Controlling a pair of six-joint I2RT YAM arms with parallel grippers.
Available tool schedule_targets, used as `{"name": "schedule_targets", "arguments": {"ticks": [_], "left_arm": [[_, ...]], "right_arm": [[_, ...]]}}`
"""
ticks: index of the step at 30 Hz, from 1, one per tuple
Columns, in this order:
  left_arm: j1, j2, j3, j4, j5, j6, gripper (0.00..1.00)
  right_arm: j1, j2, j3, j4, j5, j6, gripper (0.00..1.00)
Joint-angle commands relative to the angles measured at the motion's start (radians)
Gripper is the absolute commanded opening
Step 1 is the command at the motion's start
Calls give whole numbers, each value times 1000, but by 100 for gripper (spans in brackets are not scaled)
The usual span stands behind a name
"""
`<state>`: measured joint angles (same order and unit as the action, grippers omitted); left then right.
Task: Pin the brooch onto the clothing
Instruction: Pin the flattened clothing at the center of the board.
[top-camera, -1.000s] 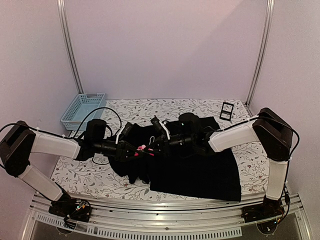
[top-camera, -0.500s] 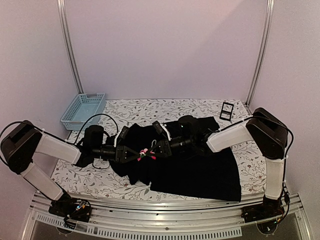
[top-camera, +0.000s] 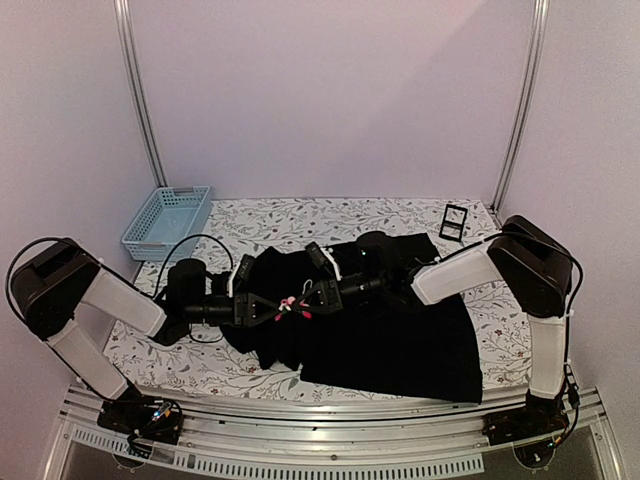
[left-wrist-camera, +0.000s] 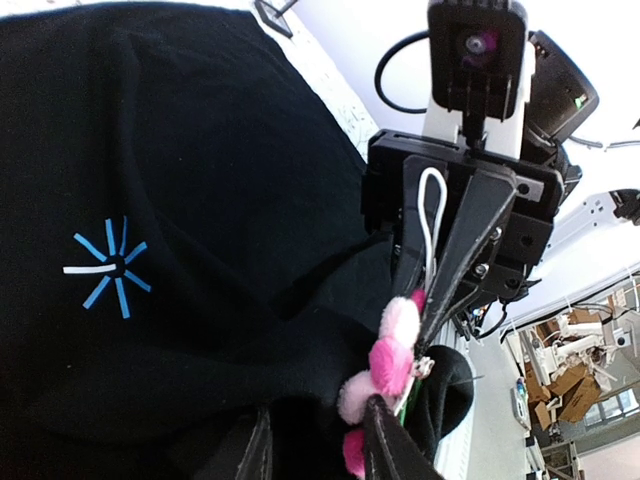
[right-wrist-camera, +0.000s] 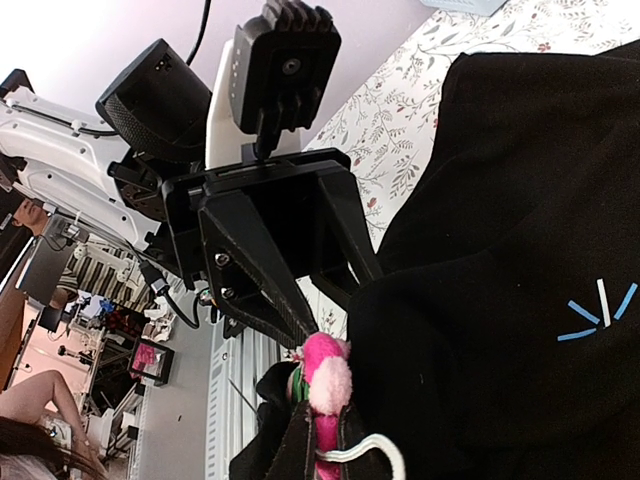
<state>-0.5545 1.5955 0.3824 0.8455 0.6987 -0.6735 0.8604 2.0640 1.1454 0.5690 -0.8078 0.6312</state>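
Where the two hands meet tip to tip, the brooch (top-camera: 290, 305) sits between them, just over the bunched left part of the shirt (top-camera: 400, 340). Pink petals show in every view. A sliver of green shows beside them in both wrist views.

Right hand (top-camera: 304, 309): closed tight on the brooch. In the right wrist view the petals stick out right past its two fingers, which are nearly together. A white cord (left-wrist-camera: 432, 210) loops along this hand.

Left hand (top-camera: 278, 312): fingers a narrow gap apart. The left wrist view shows a dark fold of shirt in that gap, with the brooch touching the finger on the right of that view. Cannot tell whether this hand actually clamps the fold or the brooch.

The two hands point at each other along one line, left arm reaching in from the left, right arm from the right, both low over the shirt.

The shirt is black and lies across the middle and right of the bench (top-camera: 300, 215), flat on the right and rumpled under the hands. A blue star emblem (left-wrist-camera: 108, 268) sits on a flat stretch of fabric, apart from the brooch and not touched by either hand.

The bench has a floral cover. A light-blue basket (top-camera: 165, 220) is at the far left corner, apart from the shirt. A small black stand (top-camera: 453, 221) is at the far right, just beyond the shirt's far edge.
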Motion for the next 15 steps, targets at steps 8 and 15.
{"name": "schedule_targets", "arguments": {"ticks": [8,15], "left_arm": [[28,-17,-108,137,6,-45,53],[2,27,-160,322,-3,-88,64]], "right_arm": [[-23,30,22,86,-42,28,0],[-22,35,4,163,-60,59,0]]}}
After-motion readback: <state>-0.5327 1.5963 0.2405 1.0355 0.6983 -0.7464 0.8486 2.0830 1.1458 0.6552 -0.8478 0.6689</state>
